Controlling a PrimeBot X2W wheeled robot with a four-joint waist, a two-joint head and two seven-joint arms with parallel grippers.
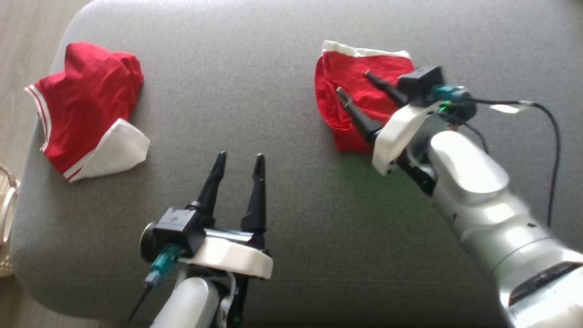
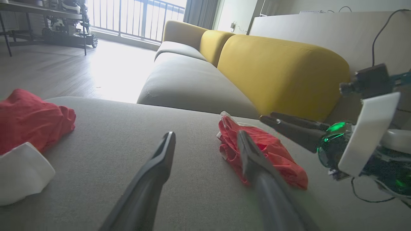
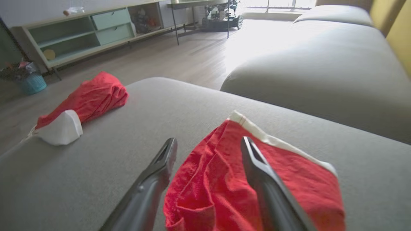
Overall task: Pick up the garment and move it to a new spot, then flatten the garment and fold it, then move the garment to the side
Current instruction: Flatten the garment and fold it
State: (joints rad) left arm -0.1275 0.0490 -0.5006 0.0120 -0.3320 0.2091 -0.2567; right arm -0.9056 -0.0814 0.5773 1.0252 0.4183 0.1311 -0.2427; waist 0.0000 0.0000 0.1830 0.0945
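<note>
Red garment (image 1: 346,68) is lying folded at the grey cushion's (image 1: 255,91) far right, directly under the right gripper (image 1: 353,81). It's hovering spread, gripping nothing. Left gripper (image 1: 241,156) is sitting spread at the near-centre, farther off.

The head view looks steeply down on the grey cushion (image 1: 282,54). Both wrist views skim low across it, sharing the smaller red garment (image 3: 224,179).

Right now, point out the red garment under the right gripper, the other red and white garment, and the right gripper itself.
red garment (image 3: 208,179), right wrist view, creased red middle.
other garment (image 1: 86,100), head view, red body.
right gripper (image 1: 354,81), head view, between open fingertips.
</note>
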